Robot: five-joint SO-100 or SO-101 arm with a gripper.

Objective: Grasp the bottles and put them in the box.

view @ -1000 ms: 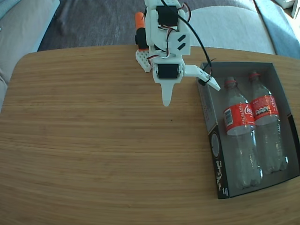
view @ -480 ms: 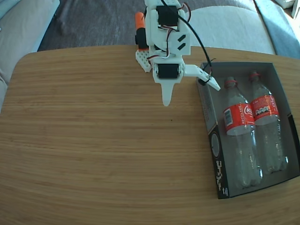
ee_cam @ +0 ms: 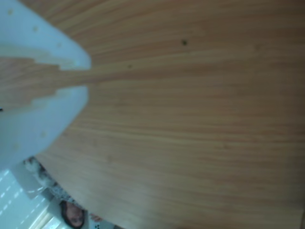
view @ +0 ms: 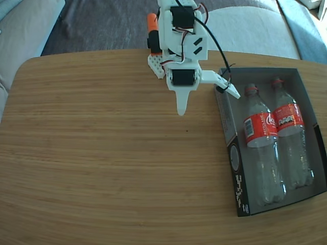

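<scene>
Wooden table (view: 102,153) (view: 207,104) under our gripper, its fingers spread wide and holding nothing, one tip just over the box (view: 232,153) rim; both bottles (view: 263,148) lie side by side inside.

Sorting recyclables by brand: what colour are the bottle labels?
Red with white lettering, clearest in the fixed view on both bottles in the box.

One fixed camera looks steeply down on my table (view: 102,168) from the side opposite my base, taking in the arm (view: 179,46), the box (view: 232,153) at right and sofas beyond. The camera on my wrist sits close above the wood (ee_cam: 190,119), blurred, one finger (ee_cam: 38,81) at its left. Both share the bare tabletop.
</scene>
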